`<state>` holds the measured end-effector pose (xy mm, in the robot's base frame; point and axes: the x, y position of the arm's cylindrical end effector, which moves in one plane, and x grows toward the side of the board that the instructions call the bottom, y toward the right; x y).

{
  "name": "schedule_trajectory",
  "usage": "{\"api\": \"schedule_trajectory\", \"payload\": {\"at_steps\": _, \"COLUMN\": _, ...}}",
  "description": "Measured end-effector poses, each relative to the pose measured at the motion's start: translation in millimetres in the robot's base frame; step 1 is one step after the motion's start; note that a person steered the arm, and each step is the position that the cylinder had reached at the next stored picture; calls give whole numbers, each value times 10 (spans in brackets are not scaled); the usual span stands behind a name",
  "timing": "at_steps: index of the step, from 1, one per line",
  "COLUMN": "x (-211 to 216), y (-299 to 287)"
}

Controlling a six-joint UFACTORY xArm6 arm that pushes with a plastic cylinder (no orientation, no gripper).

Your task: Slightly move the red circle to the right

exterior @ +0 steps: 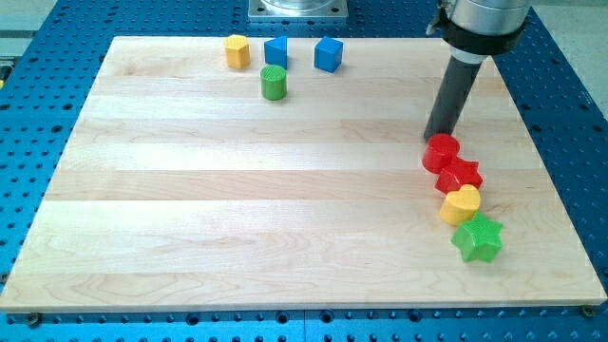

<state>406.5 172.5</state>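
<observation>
Pale wood boards make up the counter (237, 190), which rests on a blue perforated base (38, 66). No pincer exists on this arm; my tip (434, 136) sits in the right half of the frame, touching or just short of the upper left edge of the red circle (441, 152). Below it run a red star (460, 175), a yellow heart-like block (462, 204) and a green star (478, 237), each touching the next. Near the frame's upper left stand a yellow hexagonal block (237, 50), a blue triangular block, a blue cube and a green cylinder (274, 83).
</observation>
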Motion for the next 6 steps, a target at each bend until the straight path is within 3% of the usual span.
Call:
{"api": "schedule_trajectory", "payload": {"at_steps": 1, "x": -181, "y": -613}}
{"api": "schedule_trajectory", "payload": {"at_steps": 2, "x": 225, "y": -804}}
{"api": "schedule_trajectory", "payload": {"at_steps": 4, "x": 216, "y": -233}}
{"api": "schedule_trajectory", "payload": {"at_steps": 6, "x": 152, "y": -98}}
